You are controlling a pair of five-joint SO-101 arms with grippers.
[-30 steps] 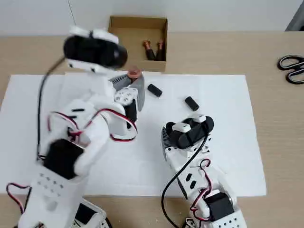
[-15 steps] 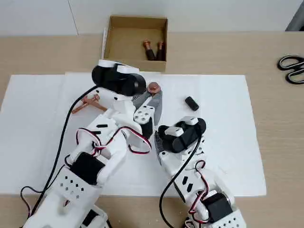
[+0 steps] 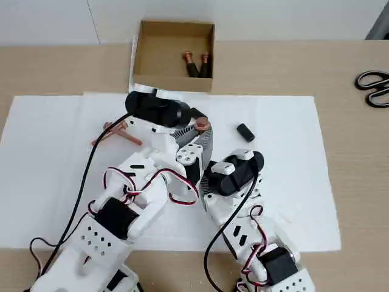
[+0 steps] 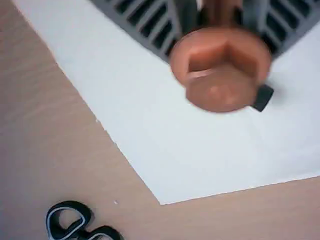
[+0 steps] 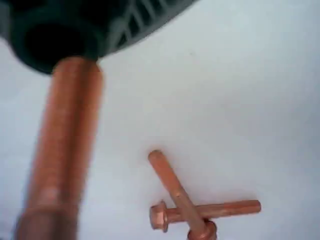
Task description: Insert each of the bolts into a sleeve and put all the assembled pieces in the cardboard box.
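Note:
My left gripper (image 3: 201, 130) is shut on a copper bolt (image 3: 202, 125), whose hex head (image 4: 220, 70) sits between the grey fingers (image 4: 145, 20). Just below it, my right gripper (image 3: 206, 180) is shut on a black sleeve (image 5: 50, 40). The bolt's shaft (image 5: 65, 145) meets the sleeve's open end. Two loose bolts (image 3: 115, 131) lie crossed on the white paper, also seen as crossed bolts (image 5: 187, 210). A loose sleeve (image 3: 245, 131) lies to the right, and another sleeve (image 3: 196, 113) lies by the left arm. The cardboard box (image 3: 159, 55) holds two assembled pieces (image 3: 197, 64).
White paper (image 3: 292, 182) covers the middle of the wooden table. Black scissors (image 3: 374, 88) lie at the far right edge, seen also as scissors (image 4: 75, 225). The two arms crowd together at the paper's centre, with cables looping over the left one.
My left arm swung right and toward the front, carrying the bolt from near the box to just above the right gripper. The right gripper shifted slightly left.

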